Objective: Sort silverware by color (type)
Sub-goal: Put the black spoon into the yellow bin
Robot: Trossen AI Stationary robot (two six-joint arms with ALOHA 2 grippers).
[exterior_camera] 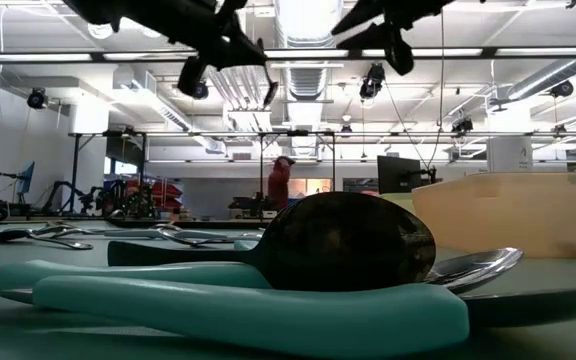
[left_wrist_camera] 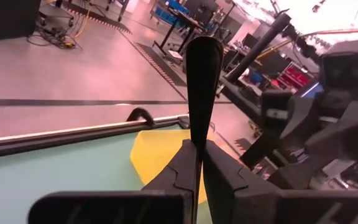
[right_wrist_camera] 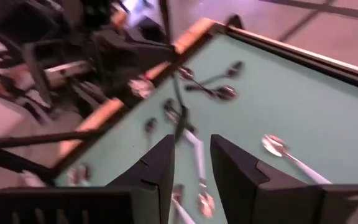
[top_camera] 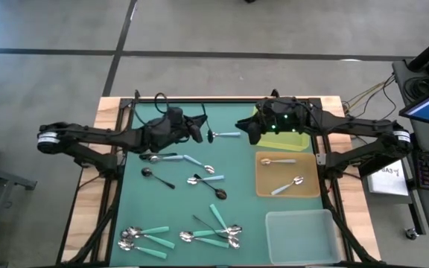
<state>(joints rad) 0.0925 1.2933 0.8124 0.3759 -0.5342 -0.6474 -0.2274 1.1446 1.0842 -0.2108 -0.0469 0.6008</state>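
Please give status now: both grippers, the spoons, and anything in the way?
Left gripper shut on a spoon, held above the mat. Right gripper open, close beside it. Two spoons in orange tray; others loose on mat. Nothing blocking.

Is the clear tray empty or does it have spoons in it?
Empty. The clear tray shows only bare bottom in the high view; no spoons inside.

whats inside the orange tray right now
Two light-handled spoons lie in the orange tray: one near its far edge, another lower down. Nothing covers them; the right gripper hovers outside it.
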